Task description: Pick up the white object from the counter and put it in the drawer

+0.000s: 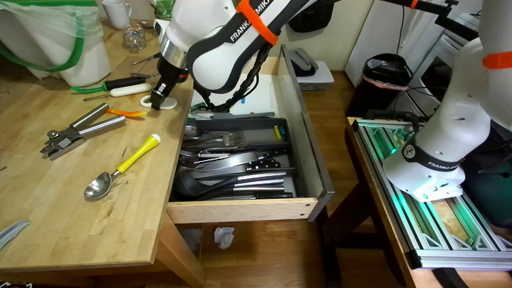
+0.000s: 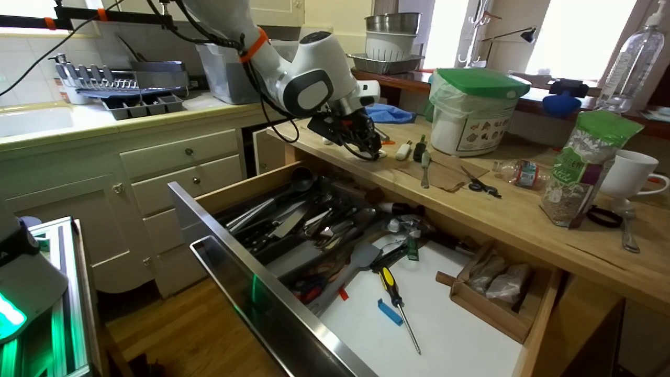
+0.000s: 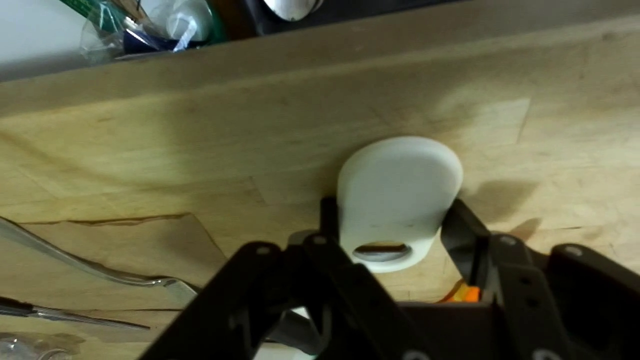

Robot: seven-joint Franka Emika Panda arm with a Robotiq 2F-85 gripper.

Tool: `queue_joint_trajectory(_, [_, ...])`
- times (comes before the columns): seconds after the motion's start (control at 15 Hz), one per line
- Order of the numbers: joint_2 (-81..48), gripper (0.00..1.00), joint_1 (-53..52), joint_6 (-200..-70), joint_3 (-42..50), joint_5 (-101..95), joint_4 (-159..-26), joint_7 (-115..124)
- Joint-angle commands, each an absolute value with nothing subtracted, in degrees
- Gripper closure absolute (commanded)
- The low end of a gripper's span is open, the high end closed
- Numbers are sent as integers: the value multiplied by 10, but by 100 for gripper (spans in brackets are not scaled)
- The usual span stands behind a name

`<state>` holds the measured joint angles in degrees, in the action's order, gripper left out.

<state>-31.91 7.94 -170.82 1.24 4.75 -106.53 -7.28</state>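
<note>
The white object is a flat oval piece with a slot near one end. It lies near the edge of the wooden counter and also shows in an exterior view. My gripper points down over it, one finger against each long side, with no clear gap, so it looks shut on it. In both exterior views the gripper is low at the counter and partly hides the piece. The drawer stands open beside the counter, with a black cutlery tray and a white-lined rear section.
Around the gripper lie a white-handled utensil, a green-and-black tool, an orange tool and a metal press. A yellow-handled scoop lies nearer the front. A white bin, a bottle and a mug stand farther back.
</note>
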Motion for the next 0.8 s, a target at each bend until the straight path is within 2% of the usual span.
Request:
queue_joint_trajectory(0.0, [-244,71,82,-1607,12,23,-1102,-79])
queue_joint_trajectory(0.27, [-140,71,151,-1459,-47,84,-1138,-214])
queue_joint_trajectory(0.53, [-44,71,142,-1342,25,35,-1188,-226])
queue_joint_trajectory(0.73, [2,71,145,-1330,82,-57,-1233,-188])
